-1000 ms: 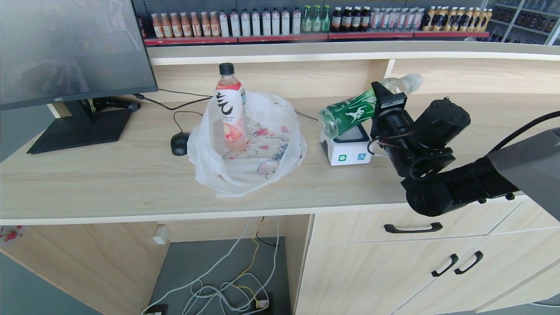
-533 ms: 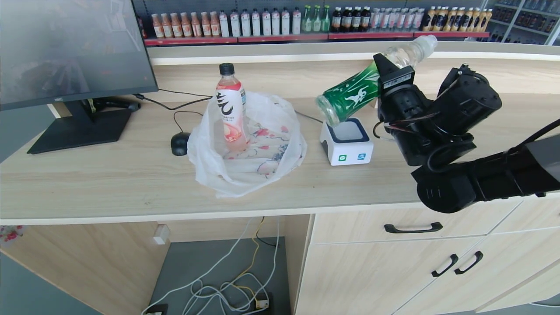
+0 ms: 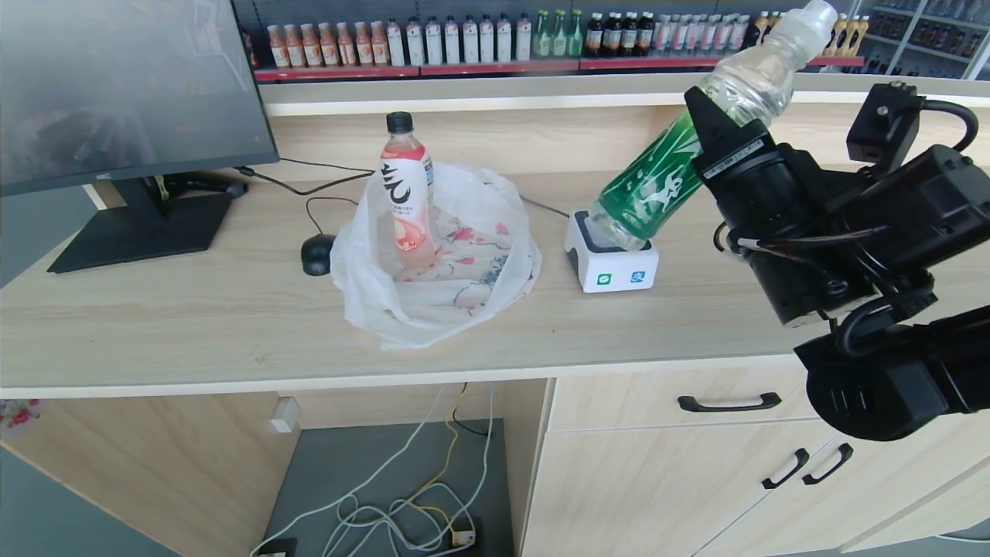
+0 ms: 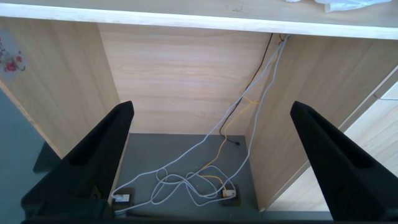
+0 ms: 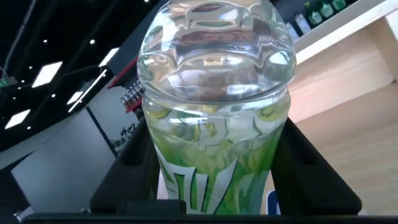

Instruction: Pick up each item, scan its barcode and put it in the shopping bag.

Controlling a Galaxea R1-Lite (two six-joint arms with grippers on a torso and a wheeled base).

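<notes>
While your right gripper (image 3: pixel 715 139) is clamped on the green bottle (image 3: pixel 657 186), tilted with its base over the scanner (image 3: pixel 615 271), roll the label toward its window before making for the shopping bag (image 3: pixel 433 302).

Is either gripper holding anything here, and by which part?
The right gripper holds the green-labelled bottle around its upper body, near the label's top edge. The left gripper is open, empty.

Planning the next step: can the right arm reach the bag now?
Probably yes. The right gripper holds the green bottle over the scanner; the open bag lies just beside, nothing between, a pink bottle standing inside.
</notes>
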